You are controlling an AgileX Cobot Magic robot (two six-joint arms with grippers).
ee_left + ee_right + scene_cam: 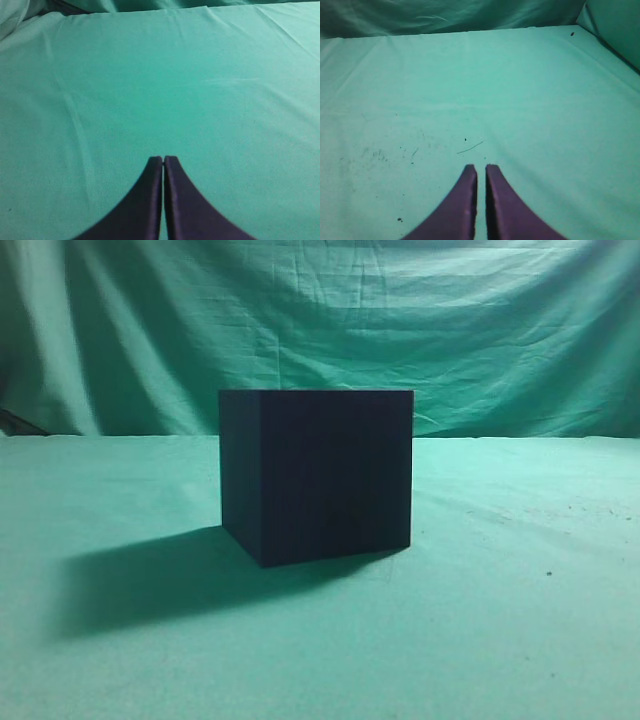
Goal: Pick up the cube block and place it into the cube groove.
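The cube groove (318, 475), a large plain navy-black box, stands in the middle of the green cloth in the exterior view. The small purple cube block is out of view in every frame. Neither arm shows in the exterior view. My left gripper (163, 159) is shut and empty over bare green cloth in the left wrist view. My right gripper (481, 168) is shut with a thin slit between its fingers, empty, over bare cloth in the right wrist view. The box shows in neither wrist view.
A green cloth (520, 630) covers the table and hangs as a backdrop (330, 310) behind it. The box throws a shadow (150, 575) to the left. Small dark specks and a thin thread (470, 147) lie on the cloth ahead of the right gripper.
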